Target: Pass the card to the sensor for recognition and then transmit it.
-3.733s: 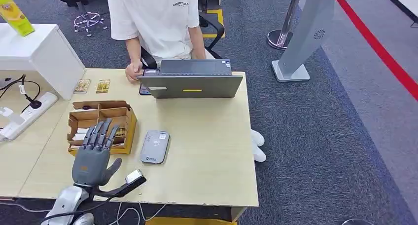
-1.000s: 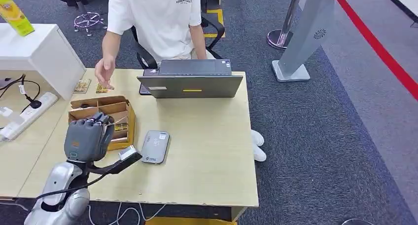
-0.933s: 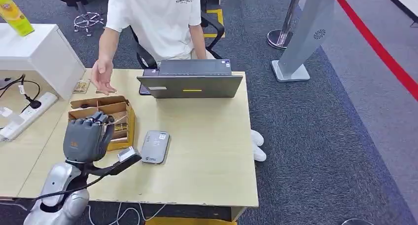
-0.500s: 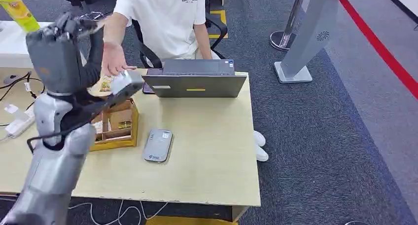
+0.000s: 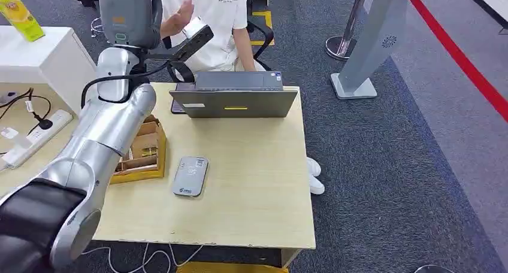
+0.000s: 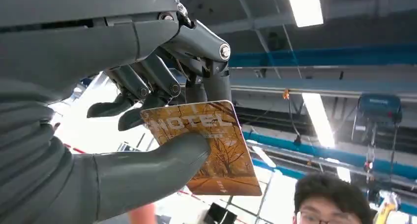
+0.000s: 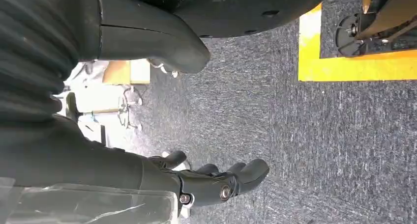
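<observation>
The left hand (image 5: 124, 12) is raised high past the far edge of the desk (image 5: 257, 183). The wrist view shows it pinching the card (image 6: 209, 145) between the thumb and the dark fingers (image 6: 147, 81). The card is orange-brown with the word HOTEL on it.

Just beside that hand, a person's hand (image 5: 178, 17) is held up and open. It looks ready to take the card, so the step now seems to be the handing over. To do it well, the robot should hold the card still, with its free end toward the open palm. It should let go only when the person has a firm hold.

The brown box (image 5: 142, 153) sits near the left edge of the desk. The grey sensor (image 5: 190, 176) lies flat next to it, nearer the near edge. A laptop (image 5: 233, 96) stands at the far edge.

The right hand (image 7: 211, 182) hangs over the carpet. Its fingers are loosely curled and hold nothing.
</observation>
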Tool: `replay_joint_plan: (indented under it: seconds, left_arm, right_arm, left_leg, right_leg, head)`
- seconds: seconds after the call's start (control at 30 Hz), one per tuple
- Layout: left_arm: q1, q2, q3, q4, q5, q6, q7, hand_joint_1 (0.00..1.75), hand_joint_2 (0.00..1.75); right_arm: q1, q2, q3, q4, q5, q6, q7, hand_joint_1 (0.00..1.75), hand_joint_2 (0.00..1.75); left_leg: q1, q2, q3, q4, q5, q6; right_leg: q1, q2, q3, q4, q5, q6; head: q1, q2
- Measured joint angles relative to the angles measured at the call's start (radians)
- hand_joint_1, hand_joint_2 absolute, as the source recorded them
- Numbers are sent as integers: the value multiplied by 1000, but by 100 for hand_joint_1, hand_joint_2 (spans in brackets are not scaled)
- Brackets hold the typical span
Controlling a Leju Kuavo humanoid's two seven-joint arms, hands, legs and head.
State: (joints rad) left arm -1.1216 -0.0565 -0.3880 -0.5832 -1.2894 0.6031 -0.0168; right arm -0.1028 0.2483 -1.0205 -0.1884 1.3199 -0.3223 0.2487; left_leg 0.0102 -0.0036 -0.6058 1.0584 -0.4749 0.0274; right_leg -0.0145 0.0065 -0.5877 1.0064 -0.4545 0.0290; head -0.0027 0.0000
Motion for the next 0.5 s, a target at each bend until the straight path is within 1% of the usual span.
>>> replay_joint_plan:
  seconds: [0.1,0.13,0.23,0.5]
  left_arm:
    - [-12,-3,0,43,-2,-6,8,175,175]
    - [-14,-2,0,49,-5,-8,13,0,175]
    - [-14,-1,0,66,-11,-10,24,0,175]
    - [-14,7,0,98,8,-1,16,0,175]
  right_arm:
    - [1,0,3,0,1,2,-2,0,175]
    - [1,0,5,0,1,2,-4,0,175]
    - [2,-1,6,0,4,5,-8,0,175]
    - [3,-2,8,0,10,12,-9,0,175]
  left_leg:
    - [0,0,0,0,0,0]
    - [0,0,0,0,0,0]
    - [0,0,-1,0,0,0]
    - [0,0,-1,0,0,0]
  right_leg:
    - [0,0,0,0,0,0]
    - [0,0,0,0,0,0]
    - [0,0,0,0,0,0]
    - [0,0,0,0,0,0]
  head:
    - [0,0]
    - [0,0]
    - [0,0]
    - [0,0]
